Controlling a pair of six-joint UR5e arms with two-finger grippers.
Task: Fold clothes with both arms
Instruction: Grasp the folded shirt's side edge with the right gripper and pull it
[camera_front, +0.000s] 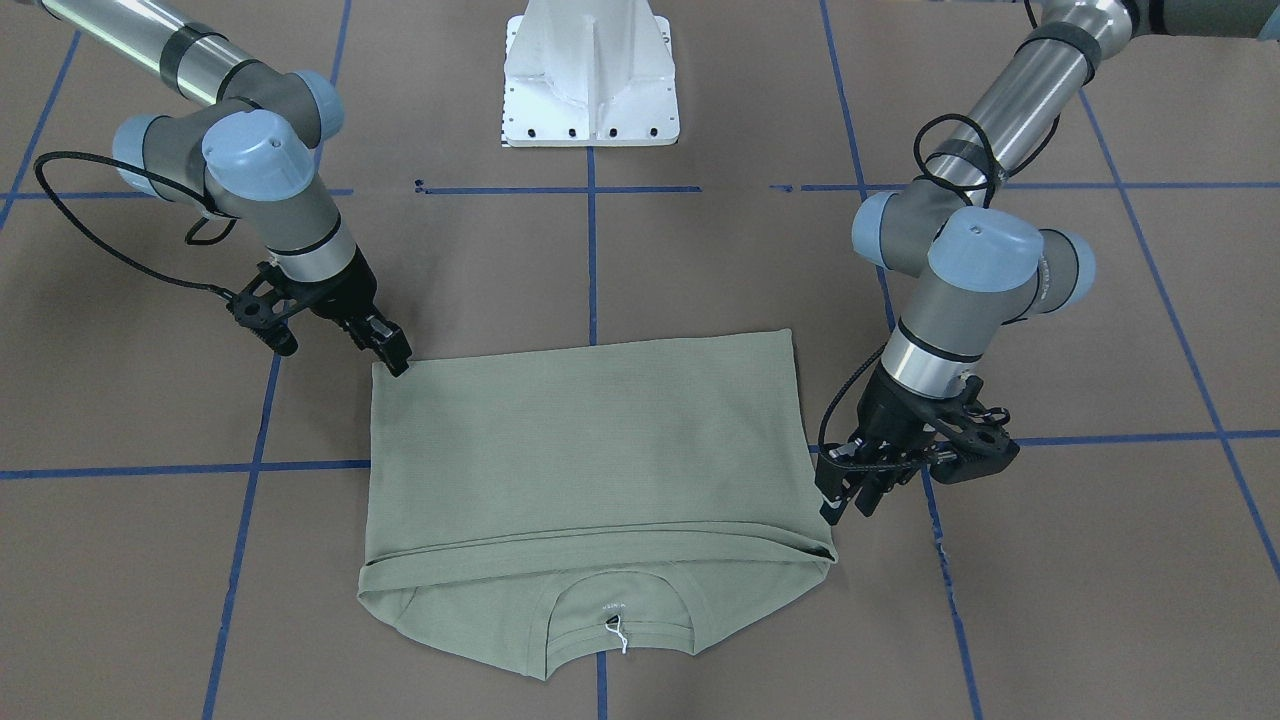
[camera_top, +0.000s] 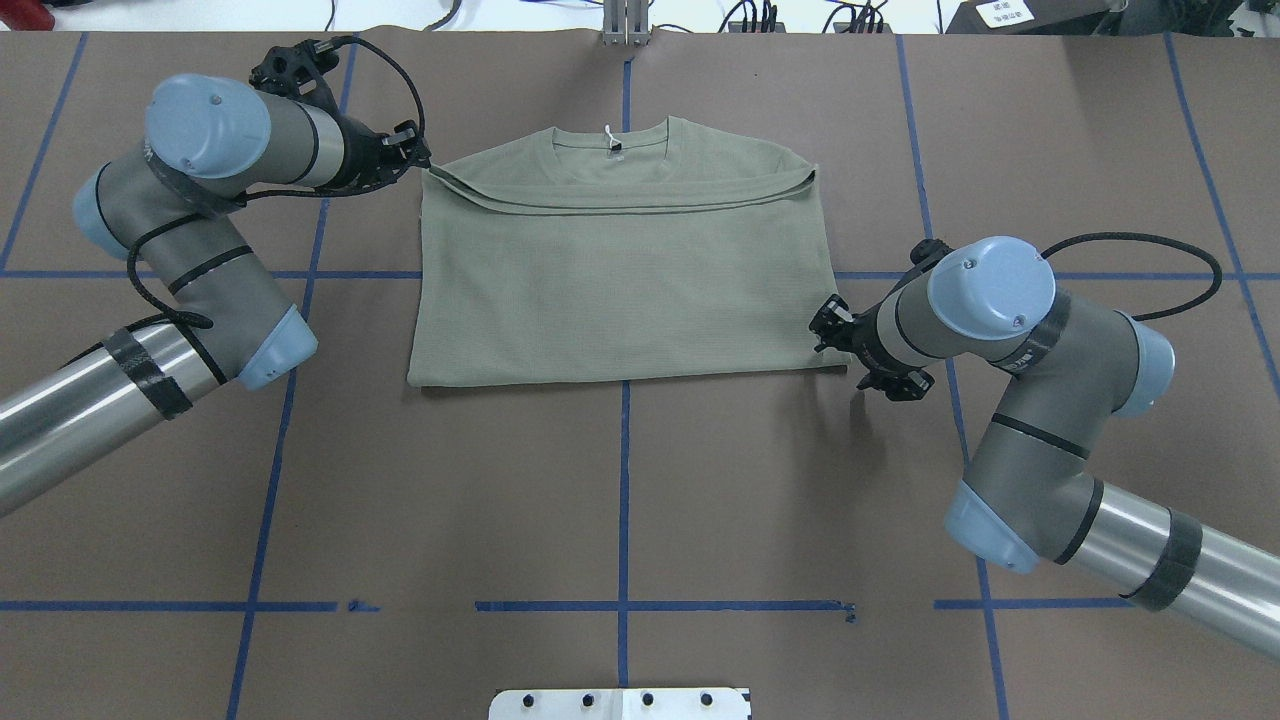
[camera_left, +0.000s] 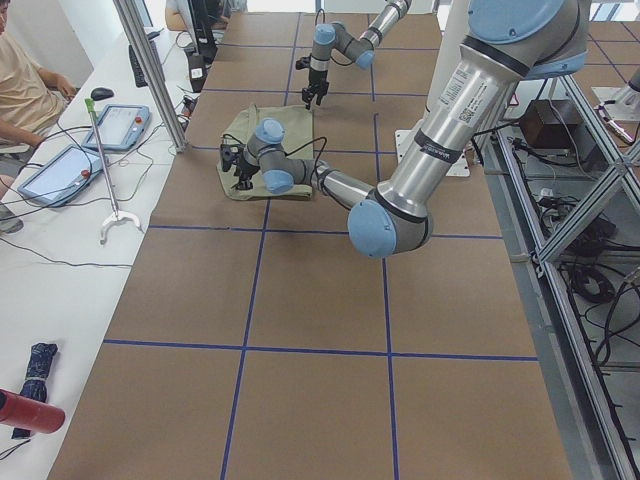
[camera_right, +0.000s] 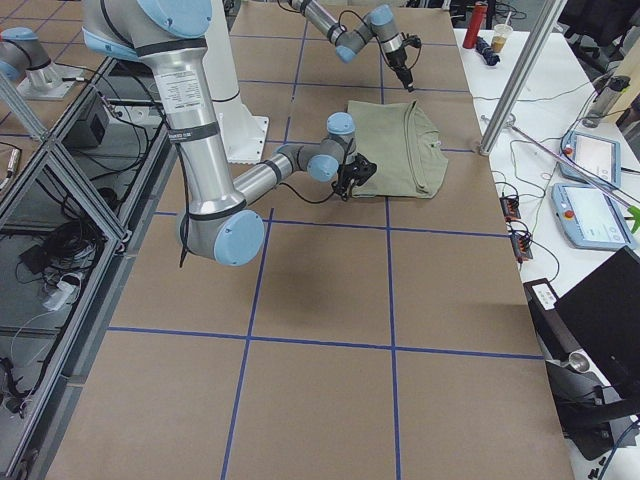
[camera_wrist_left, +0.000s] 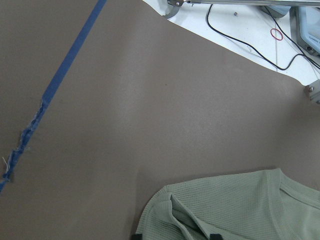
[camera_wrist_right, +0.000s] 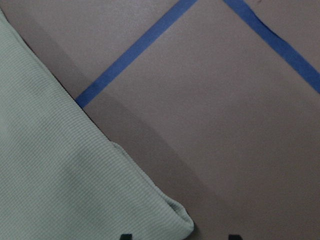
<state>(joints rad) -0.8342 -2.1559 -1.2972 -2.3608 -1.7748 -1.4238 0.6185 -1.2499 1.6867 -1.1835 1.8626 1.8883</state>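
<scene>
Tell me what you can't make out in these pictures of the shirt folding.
- Sleeves of the shirt: seen in no view, presumably tucked under the folded body.
- Collar print: too small to read in the front-facing view.
- Tips of the left pincer and right pincer: nearly all cut off by the bottom edge of both wrist views, and too small in the side views.

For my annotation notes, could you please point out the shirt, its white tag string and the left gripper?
shirt (camera_top: 620, 290), overhead view, middle of the folded body.
white tag string (camera_top: 609, 136), overhead view, loop at the collar.
left gripper (camera_top: 425, 162), overhead view, between its fingertips.
</scene>
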